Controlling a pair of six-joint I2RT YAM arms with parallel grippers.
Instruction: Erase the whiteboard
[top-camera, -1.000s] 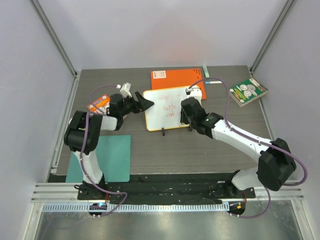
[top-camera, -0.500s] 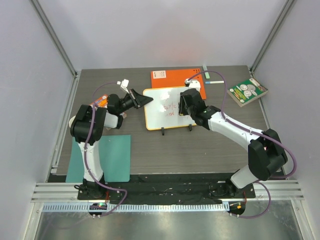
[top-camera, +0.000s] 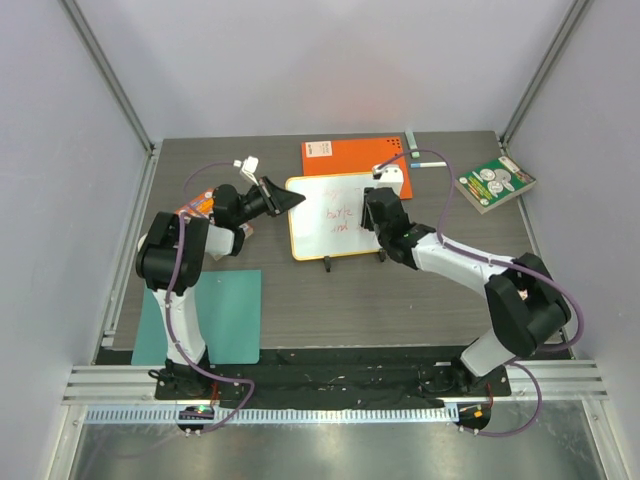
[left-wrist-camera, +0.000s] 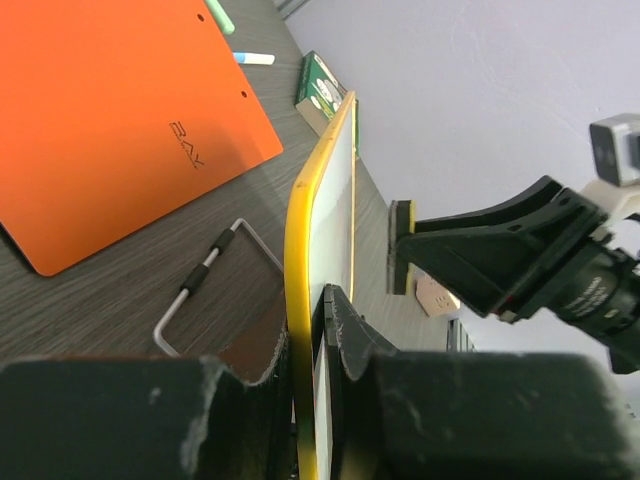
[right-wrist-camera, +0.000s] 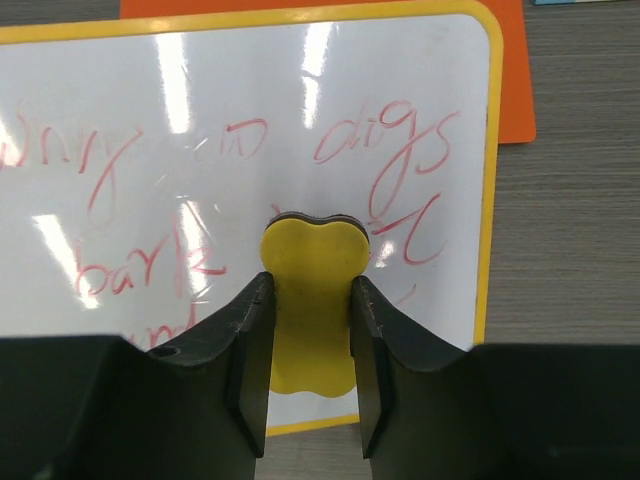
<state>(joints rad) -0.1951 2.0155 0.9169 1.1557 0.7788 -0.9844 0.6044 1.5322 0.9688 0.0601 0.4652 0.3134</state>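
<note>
A: Entry, near edge first. What lies closest to the bases?

B: Teal mat (top-camera: 215, 315), flat on the table (top-camera: 400, 300), beside the left arm's base.

A: Left gripper?

B: Left gripper (left-wrist-camera: 312, 330) is pinching the whiteboard (top-camera: 335, 215) by its left edge. In the wrist view there is one finger on each side of the yellow rim, both pressed onto it.

A: Board position?

B: Mid-table, between the two grippers, with two small black feet (top-camera: 326, 265) at its near edge. The face is glossy white with red handwriting across it. "bark" is legible in the right wrist view.

A: Right gripper?

B: Right gripper (right-wrist-camera: 311, 290) is over the right part of the board. Its fingers are clamped on a yellow eraser (right-wrist-camera: 312, 330), one on each side of the eraser's narrow waist.

A: Pad on the surface?

B: No. The left wrist view shows a wide gap between pad and board face.

A: Beyond the board?

B: Orange folder (top-camera: 355, 157), flat, just behind the board. The board's far edge overlaps it in the top view. An orange packet (top-camera: 197, 208) sits to the left, partly under the left arm. A green book (top-camera: 497, 184) is far right, well apart from the board. A white marker with a blue cap (left-wrist-camera: 252, 58) lies on the table between folder and book.
</note>
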